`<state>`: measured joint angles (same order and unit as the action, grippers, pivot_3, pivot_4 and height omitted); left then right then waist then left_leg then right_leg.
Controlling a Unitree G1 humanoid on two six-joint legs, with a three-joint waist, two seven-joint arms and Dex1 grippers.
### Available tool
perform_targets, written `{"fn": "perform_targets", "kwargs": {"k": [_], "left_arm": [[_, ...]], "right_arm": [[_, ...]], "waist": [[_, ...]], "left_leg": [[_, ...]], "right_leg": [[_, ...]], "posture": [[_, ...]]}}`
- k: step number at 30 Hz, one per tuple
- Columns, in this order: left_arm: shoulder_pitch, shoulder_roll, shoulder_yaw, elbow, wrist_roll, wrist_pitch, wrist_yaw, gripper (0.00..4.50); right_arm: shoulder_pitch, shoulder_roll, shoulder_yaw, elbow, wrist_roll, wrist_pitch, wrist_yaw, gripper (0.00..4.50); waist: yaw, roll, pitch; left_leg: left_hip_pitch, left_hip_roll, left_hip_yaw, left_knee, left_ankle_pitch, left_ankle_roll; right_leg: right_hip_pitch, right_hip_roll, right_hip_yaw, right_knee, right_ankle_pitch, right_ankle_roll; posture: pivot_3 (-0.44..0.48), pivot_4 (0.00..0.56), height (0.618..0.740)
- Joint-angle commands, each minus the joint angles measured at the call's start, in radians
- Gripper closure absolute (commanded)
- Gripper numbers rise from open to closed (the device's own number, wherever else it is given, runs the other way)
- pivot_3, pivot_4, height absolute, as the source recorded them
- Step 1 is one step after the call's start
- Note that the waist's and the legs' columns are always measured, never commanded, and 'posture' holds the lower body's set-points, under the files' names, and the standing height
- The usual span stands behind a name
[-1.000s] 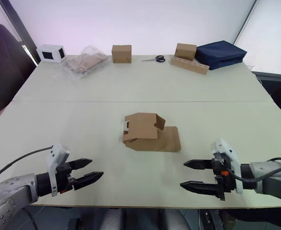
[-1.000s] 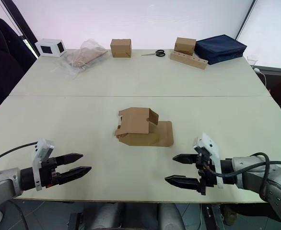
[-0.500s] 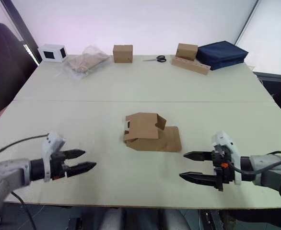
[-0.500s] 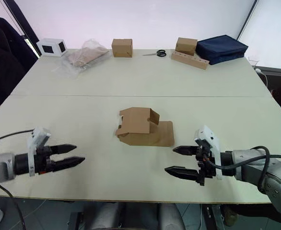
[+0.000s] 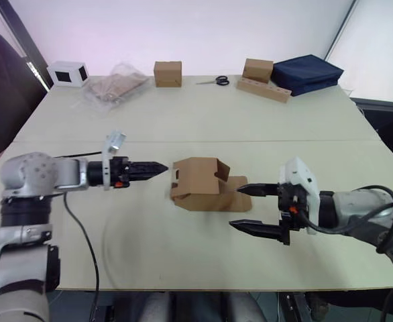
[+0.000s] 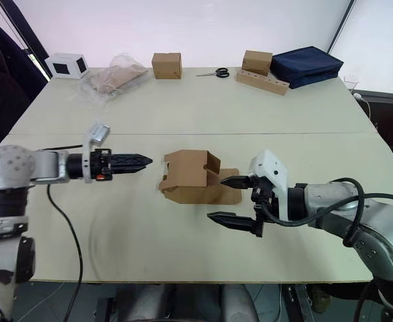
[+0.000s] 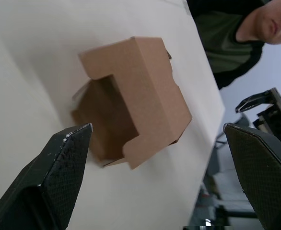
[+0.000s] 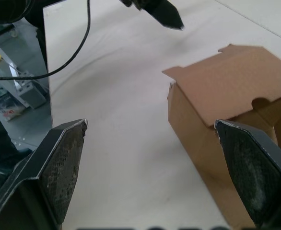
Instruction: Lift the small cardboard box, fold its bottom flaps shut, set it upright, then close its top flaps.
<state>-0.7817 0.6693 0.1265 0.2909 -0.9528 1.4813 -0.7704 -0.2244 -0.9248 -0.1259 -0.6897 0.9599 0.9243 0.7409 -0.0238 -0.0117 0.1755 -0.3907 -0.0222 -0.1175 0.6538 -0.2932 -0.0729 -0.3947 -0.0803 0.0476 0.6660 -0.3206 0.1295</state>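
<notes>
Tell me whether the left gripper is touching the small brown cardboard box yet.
Apart. In the left eye view, bare table separates the left gripper from the small brown cardboard box; the left wrist view shows its open fingers short of the box.

You have one small plain brown corrugated cardboard box (image 5: 198,184) lying on its side at table centre, at your 12 o'clock. Its flaps are unfolded: one lies flat on the tabletop toward 3 o'clock, and the open end faces that way.
</notes>
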Motion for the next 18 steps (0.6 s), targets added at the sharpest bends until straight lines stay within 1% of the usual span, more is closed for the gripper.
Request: {"fn": "perform_targets", "kwargs": {"k": [1, 5, 9, 11, 15, 18], "left_arm": [[-0.06, -0.034, -0.052, 0.073, 0.054, -0.025, -0.041, 0.0], [-0.08, -0.079, -0.103, 0.141, 0.107, -0.065, -0.087, 0.0], [-0.107, -0.127, -0.122, 0.22, 0.15, -0.101, -0.122, 0.0], [-0.126, -0.15, -0.122, 0.266, 0.17, -0.116, -0.139, 0.0], [-0.186, -0.228, -0.071, 0.421, 0.177, -0.137, -0.163, 0.0], [-0.207, -0.252, -0.074, 0.468, 0.194, -0.145, -0.2, 0.0]], "right_arm": [[0.025, -0.009, -0.021, -0.055, -0.016, -0.026, -0.009, 0.06], [0.043, 0.0, -0.031, -0.072, -0.012, -0.023, -0.038, 0.06], [0.049, -0.001, -0.051, -0.085, 0.013, -0.012, -0.068, 0.06], [0.048, -0.001, -0.055, -0.088, 0.024, -0.008, -0.083, 0.06], [0.052, 0.004, -0.063, -0.097, 0.044, 0.003, -0.12, 0.06], [0.06, 0.002, -0.071, -0.104, 0.06, 0.008, -0.142, 0.06]], "waist": [[0.001, 0.0, 0.0], [0.001, 0.0, 0.0], [0.005, 0.0, 0.0], [0.007, 0.0, 0.0], [0.009, 0.0, 0.0], [0.005, 0.0, 0.0]], "left_leg": [[0.0, 0.0, 0.0, 0.0, 0.0, 0.0], [0.0, 0.0, 0.0, 0.0, 0.002, -0.003], [0.0, 0.0, 0.0, 0.0, 0.002, -0.003], [0.0, 0.0, 0.0, 0.0, 0.002, -0.003], [0.0, -0.001, 0.0, 0.0, 0.002, -0.003], [-0.001, -0.001, 0.0, 0.001, 0.002, -0.003]], "right_leg": [[0.0, 0.0, 0.0, 0.0, 0.0, 0.0], [0.0, 0.0, 0.001, 0.0, 0.0, 0.0], [0.0, 0.0, 0.001, 0.0, 0.0, 0.0], [0.0, 0.0, 0.0, 0.0, 0.0, 0.0], [0.0, 0.0, 0.0, 0.0, 0.0, 0.0], [0.0, -0.001, 0.0, 0.0, 0.0, 0.0]], "posture": [[0.0, 0.15, 0.74], [0.0, 0.15, 0.74], [0.0, 0.15, 0.74], [0.0, 0.15, 0.74], [0.0, 0.15, 0.74], [0.0, 0.15, 0.74]]}}
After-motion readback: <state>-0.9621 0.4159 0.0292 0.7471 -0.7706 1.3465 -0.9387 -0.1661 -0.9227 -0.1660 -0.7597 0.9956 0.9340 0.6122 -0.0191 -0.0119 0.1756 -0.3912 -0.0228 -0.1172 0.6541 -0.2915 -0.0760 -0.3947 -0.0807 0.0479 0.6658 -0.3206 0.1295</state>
